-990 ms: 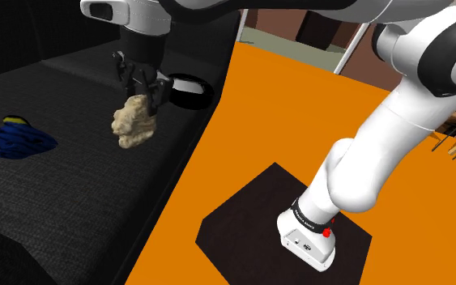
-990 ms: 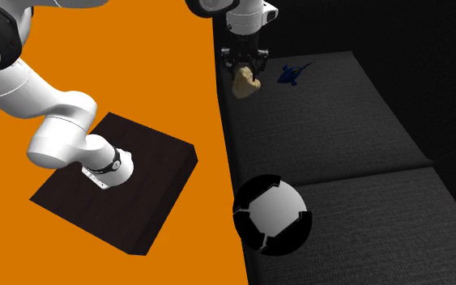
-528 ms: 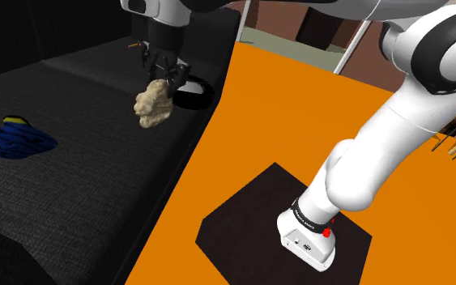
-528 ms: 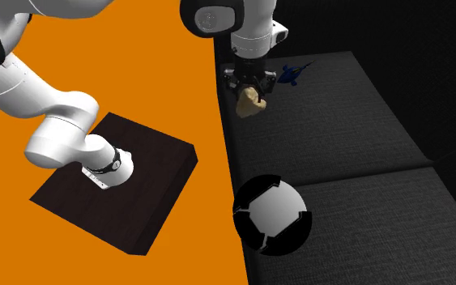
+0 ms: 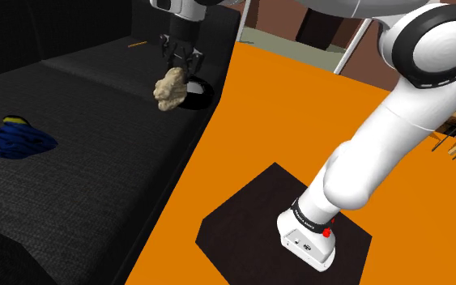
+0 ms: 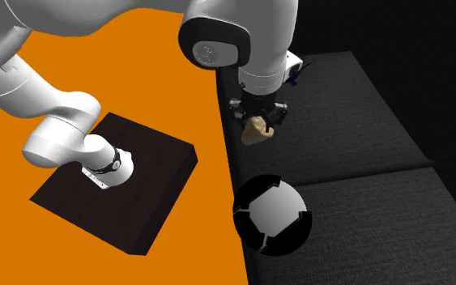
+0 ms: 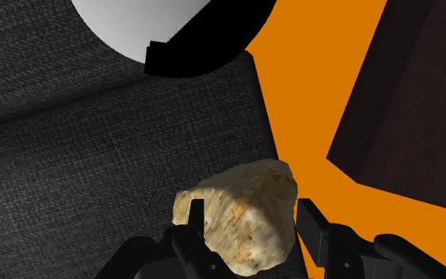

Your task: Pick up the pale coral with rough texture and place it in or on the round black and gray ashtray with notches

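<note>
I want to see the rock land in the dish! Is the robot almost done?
Partway. Done: the pale, rough beige coral lump is off the dark fabric cushion, clasped in the black jaws. In hand: it hangs short of the round black and grey notched ashtray, which sits empty beside the orange floor. Left: carry it over, lower it, open the jaws.

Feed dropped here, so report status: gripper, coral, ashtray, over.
Gripper shut on coral, held above the dark cushion. Ashtray empty, apart from coral. Nothing between them.
</note>
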`<action>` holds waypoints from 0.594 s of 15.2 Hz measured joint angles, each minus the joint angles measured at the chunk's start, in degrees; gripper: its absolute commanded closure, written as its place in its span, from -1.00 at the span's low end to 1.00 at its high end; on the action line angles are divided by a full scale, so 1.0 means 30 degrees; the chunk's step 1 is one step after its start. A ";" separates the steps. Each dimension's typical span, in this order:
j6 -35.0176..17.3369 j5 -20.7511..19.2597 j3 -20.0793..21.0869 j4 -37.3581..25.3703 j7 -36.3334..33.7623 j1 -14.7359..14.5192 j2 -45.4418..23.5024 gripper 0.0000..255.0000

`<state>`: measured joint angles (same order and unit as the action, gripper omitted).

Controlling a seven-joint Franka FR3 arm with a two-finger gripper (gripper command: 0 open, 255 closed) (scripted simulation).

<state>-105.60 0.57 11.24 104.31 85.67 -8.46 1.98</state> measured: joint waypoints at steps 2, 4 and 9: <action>0.0121 -0.0022 -0.0408 -0.0420 0.0783 0.0383 -0.0309 1.00; 0.0335 -0.0041 -0.0825 -0.1041 0.1603 0.0789 -0.0727 1.00; 0.0681 -0.0063 -0.1819 -0.2671 0.3637 0.1820 -0.2042 1.00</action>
<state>-103.55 0.38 5.78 96.29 96.58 -3.01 -4.14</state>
